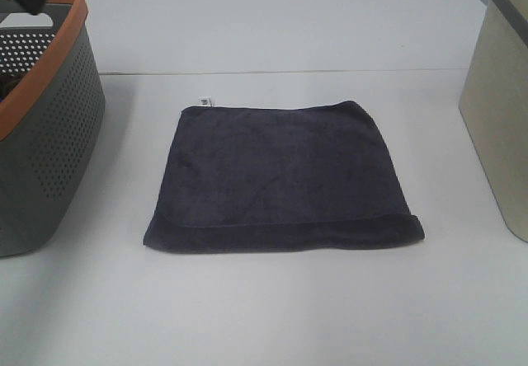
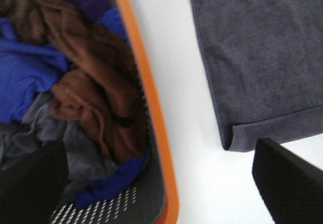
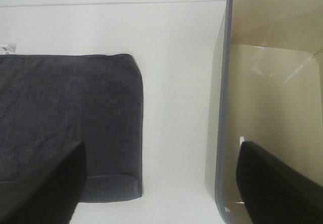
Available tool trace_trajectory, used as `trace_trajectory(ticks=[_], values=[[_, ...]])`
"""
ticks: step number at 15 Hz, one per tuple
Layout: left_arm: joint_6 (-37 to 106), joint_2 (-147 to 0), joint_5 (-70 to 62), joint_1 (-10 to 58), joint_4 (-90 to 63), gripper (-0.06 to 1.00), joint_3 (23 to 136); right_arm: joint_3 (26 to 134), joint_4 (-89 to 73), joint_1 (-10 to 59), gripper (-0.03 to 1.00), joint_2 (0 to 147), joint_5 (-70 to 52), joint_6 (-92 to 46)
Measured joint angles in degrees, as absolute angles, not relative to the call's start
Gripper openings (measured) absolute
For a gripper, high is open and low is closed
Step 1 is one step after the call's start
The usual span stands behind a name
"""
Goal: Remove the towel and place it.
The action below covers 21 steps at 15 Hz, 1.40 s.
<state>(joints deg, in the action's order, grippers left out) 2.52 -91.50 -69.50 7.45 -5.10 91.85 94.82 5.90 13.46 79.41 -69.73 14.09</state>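
Note:
The dark charcoal-navy towel (image 1: 280,176) lies flat and spread out on the white table, hemmed band toward the front and a small white tag (image 1: 205,100) at its far left corner. It also shows in the left wrist view (image 2: 262,57) and the right wrist view (image 3: 65,113). My left gripper (image 2: 156,156) is open and empty, high over the basket's orange rim (image 2: 146,98), beside the towel's left edge. My right gripper (image 3: 160,153) is open and empty, above the gap between the towel's right edge and the beige bin. Neither gripper touches the towel.
A grey perforated basket (image 1: 49,135) with an orange rim stands at the left, holding brown (image 2: 96,88), blue and grey cloths. A beige bin (image 1: 503,110) with a grey rim stands at the right; its inside (image 3: 272,82) looks empty. White table surrounds the towel.

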Motion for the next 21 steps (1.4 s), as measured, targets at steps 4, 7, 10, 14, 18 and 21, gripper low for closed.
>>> trace_trajectory(ticks=[4, 7, 10, 14, 18, 21], values=[[1.7, -73.9, -69.5, 1.0, -2.3, 0.93, 76.4, 78.6, 4.7, 13.5, 0.73, 63.8, -69.8, 13.6], [0.6, -57.2, -69.6, -1.6, -0.5, 0.93, 63.3, 64.1, 3.7, 13.5, 0.73, 47.4, -69.9, 13.6], [0.6, -42.3, -69.7, -1.7, 1.3, 0.93, 55.0, 54.2, 3.6, 13.5, 0.73, 31.3, -70.0, 12.2], [0.6, -24.6, -69.8, -1.7, 4.0, 0.93, 47.3, 46.4, 3.6, 13.5, 0.73, 15.7, -70.0, 10.9], [0.6, -11.0, -69.8, -1.7, 4.0, 0.93, 40.1, 43.1, 3.6, 13.5, 0.73, 6.9, -70.0, 8.4], [0.6, -3.7, -69.8, -1.7, 4.0, 0.93, 36.6, 40.5, 3.6, 13.5, 0.73, 2.1, -70.0, 7.6]])
